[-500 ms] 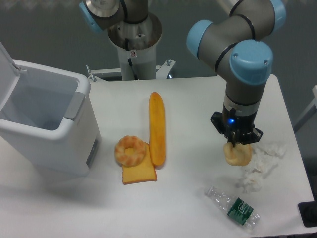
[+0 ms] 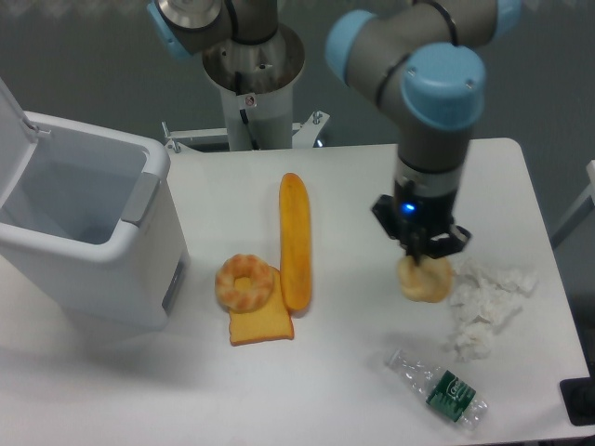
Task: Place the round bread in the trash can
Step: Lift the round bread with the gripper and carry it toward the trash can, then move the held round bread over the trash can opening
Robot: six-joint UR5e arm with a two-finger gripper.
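The gripper [image 2: 424, 263] pinches the round bread [image 2: 426, 280] from above, on the right side of the table [image 2: 353, 372]. The trash can [image 2: 88, 232] stands open, far to the left. To do this well, the arm should lift the bread high, carry it over the long bread [image 2: 295, 240], and let go only above the can's opening.

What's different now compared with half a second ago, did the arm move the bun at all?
Yes. The hand, shut on the pale tan knobbly round bun, has shifted left toward the open white-grey plastic trash can and slightly away from the crumpled white tissue, taking the bun with it. The long orange baguette, glazed ring bread, toast slice and plastic bottle stayed put.
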